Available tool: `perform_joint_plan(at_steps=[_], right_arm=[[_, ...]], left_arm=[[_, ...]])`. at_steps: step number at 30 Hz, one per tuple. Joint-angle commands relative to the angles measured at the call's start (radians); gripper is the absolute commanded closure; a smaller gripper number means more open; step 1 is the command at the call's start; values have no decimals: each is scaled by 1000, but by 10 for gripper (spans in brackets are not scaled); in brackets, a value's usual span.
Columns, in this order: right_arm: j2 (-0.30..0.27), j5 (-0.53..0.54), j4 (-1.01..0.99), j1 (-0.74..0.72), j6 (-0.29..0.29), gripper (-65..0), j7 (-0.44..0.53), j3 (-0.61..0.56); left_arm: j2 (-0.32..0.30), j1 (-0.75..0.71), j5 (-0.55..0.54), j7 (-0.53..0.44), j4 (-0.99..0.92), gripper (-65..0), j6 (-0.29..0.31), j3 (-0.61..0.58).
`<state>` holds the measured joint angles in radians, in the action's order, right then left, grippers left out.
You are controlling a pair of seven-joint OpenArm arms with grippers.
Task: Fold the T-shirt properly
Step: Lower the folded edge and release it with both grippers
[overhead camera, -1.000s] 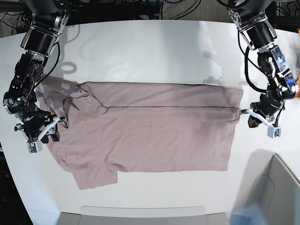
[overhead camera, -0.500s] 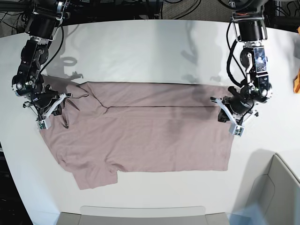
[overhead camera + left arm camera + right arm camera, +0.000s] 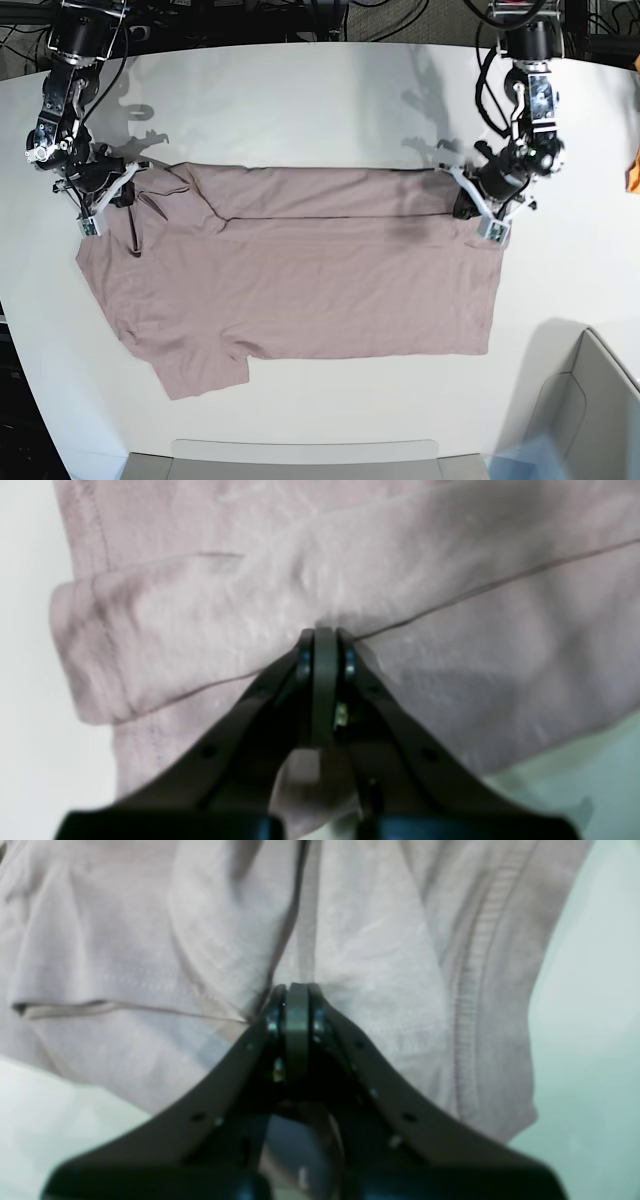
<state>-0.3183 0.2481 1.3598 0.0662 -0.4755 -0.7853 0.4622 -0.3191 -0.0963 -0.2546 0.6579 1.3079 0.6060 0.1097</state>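
**Clearly pinched: one shirt, two closed grippers**

Only one garment lies on the white table (image 3: 320, 110): the T-shirt (image 3: 300, 290), spread flat across the middle, collar end toward the base view's left and hem toward its right. One sleeve sticks out at the lower left corner. Two arms work it, one gripper each.

The left gripper (image 3: 325, 635) has its jaws pressed fully together on the shirt's cloth at the long fold line; in the base view it sits at the shirt's upper right corner (image 3: 478, 205). The right gripper (image 3: 295, 992) is likewise closed tight, nipping cloth beside the ribbed collar band (image 3: 472, 990); in the base view it is at the upper left corner (image 3: 108, 193).

The fabric is a soft, matte, dusty pink knit with stitched seams, lightly creased, and a long fold line runs across its upper part. Both grippers' fingers (image 3: 240, 720) are dark, smooth and tapered.
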Motion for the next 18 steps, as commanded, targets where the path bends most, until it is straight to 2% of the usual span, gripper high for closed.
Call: perform_joint_plan(at_steps=[1, 5, 15, 18], right_arm=[[-22, -37, 10, 34, -1, 0, -55, 4], [-45, -36, 99, 149, -1, 0, -55, 7], [-51, -36, 300, 358, -1, 0, -56, 4], [-55, 13, 309, 384, -2, 0, -61, 2]], left_arm=[[-12, -76, 97, 158, -20, 0, -13, 22], [-15, -216, 97, 155, 37, 0, 92, 135], [5, -474, 97, 158, 216, 0, 92, 149], [19, -541, 97, 156, 250, 0, 92, 150]])
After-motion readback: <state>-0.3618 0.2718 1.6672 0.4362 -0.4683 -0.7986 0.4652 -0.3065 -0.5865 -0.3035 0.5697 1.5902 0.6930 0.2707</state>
